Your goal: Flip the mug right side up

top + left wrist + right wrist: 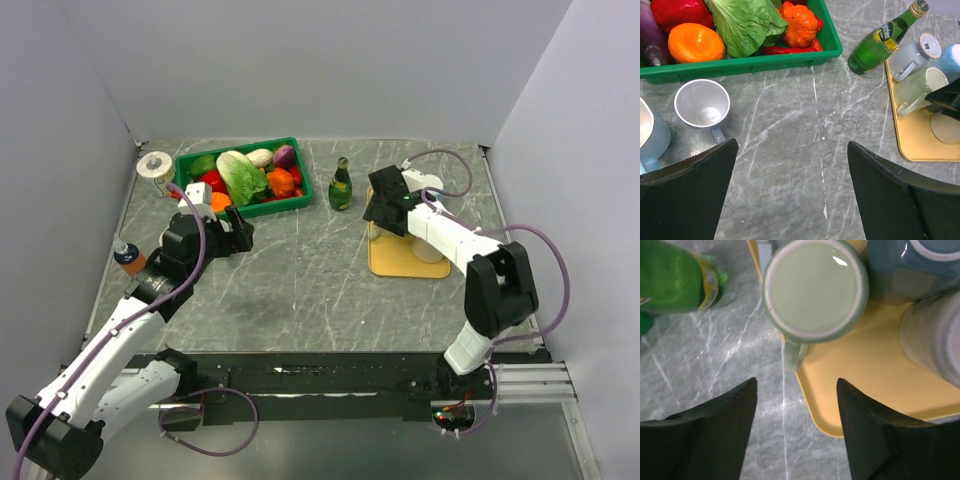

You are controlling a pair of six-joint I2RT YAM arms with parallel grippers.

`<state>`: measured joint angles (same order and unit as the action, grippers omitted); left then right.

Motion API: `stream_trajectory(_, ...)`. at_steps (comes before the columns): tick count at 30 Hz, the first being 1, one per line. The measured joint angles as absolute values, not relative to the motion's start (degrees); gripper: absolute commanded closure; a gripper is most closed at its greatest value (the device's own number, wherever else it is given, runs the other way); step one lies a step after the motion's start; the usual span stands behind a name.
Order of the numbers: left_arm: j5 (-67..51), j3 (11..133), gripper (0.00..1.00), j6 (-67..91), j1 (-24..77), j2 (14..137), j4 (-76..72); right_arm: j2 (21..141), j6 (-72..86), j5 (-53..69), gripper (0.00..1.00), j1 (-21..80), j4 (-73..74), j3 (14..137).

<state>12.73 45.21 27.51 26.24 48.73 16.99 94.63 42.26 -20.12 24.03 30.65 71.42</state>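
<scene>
Pale-green glazed mug (812,287) stands inverted on the yellow tray (880,390), with its flat base and foot ring facing up toward the right wrist camera. Its handle (794,357) projects past the tray edge over the marbled table (715,355). Three more vessels share the tray: a blue-grey mug (910,270) touching or just beside the green one, a whitish mug (935,335) near it on the same side, and a pale grey mug behind the green one. A green bottle (675,277) stands off the tray, near the opposite side of the mug. The right gripper (796,390) hovers above the mug with its jaws partly open and nothing between them, and the handle lies roughly on the line midway between the fingers. The left gripper (792,145) is spread wide and likewise empty. It is held over bare table near the green crate (740,65) of vegetables, well apart from the tray, and an upright white cup (702,104) stands just in front of that crate. Judged from this layout, the step in hand is approach and alignment ahead of the grasp, since the mug is neither held nor lifted. The next move calls for a descent of the right gripper and a firm closure across the mug body or on the handle. A lift clear of the tray, a half-turn of the wrist and placement on the base would follow. Clearance looks tight on the blue-grey mug's side, so finger placement should avoid that neighbour and the bottle. The glaze is likely slippery, which calls for a secure hold before rotation.
</scene>
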Motion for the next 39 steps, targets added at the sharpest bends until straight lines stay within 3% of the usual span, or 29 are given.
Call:
stream_trajectory(24,11.8,45.2,0.04,27.5,26.2,49.8,17.0,106.7,45.0,-24.5,0.54,24.1,30.7,76.1)
stream_trajectory(27,11.8,45.2,0.04,27.5,26.2,49.8,17.0,107.2,45.0,-24.7,0.63,24.1,30.8,76.6)
stream_trajectory(28,11.8,45.2,0.04,27.5,26.2,49.8,17.0,107.2,45.1,-24.7,0.75,24.1,30.8,76.6)
stream_trajectory(31,11.8,45.2,0.04,27.5,26.2,49.8,17.0,107.2,45.2,-24.7,1.0,24.3,30.8,76.6)
stream_trajectory(39,11.4,45.2,0.04,27.6,26.2,49.7,17.0,106.9,44.3,-24.3,1.0,24.3,29.5,76.0)
